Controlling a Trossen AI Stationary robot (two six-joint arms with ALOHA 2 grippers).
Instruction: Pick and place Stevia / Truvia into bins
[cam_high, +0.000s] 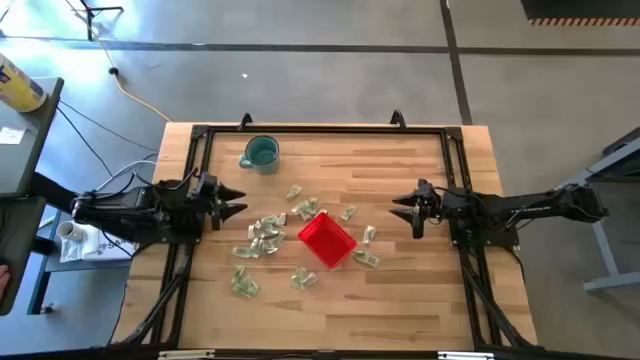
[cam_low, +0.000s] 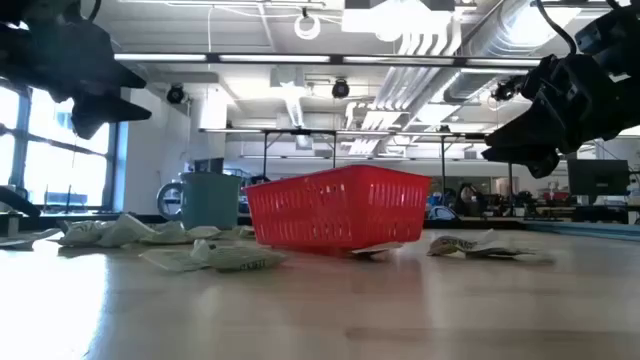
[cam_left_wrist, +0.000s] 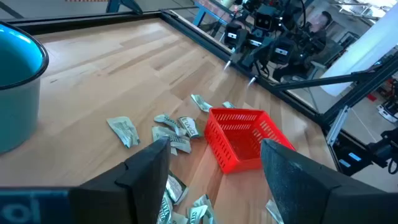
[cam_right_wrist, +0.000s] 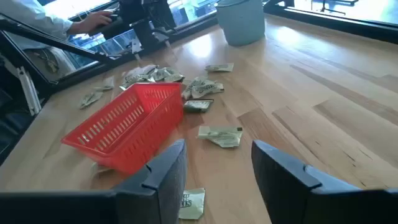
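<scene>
The red square bin (cam_high: 327, 240) stands on the wooden table's middle; it also shows in the low view (cam_low: 340, 207), the left wrist view (cam_left_wrist: 245, 138) and the right wrist view (cam_right_wrist: 127, 127). Several pale green and white sachets (cam_high: 265, 236) lie scattered around it, mostly on its left and far sides; some show in the wrist views (cam_left_wrist: 177, 127) (cam_right_wrist: 219, 135). My left gripper (cam_high: 240, 201) hovers open and empty at the table's left. My right gripper (cam_high: 398, 208) hovers open and empty at the right.
A teal round mug (cam_high: 261, 153) stands at the far left of the table, also in the left wrist view (cam_left_wrist: 15, 87). A black frame (cam_high: 320, 130) runs along the table's edges. A person's hand (cam_right_wrist: 93, 22) shows beyond the table's left side.
</scene>
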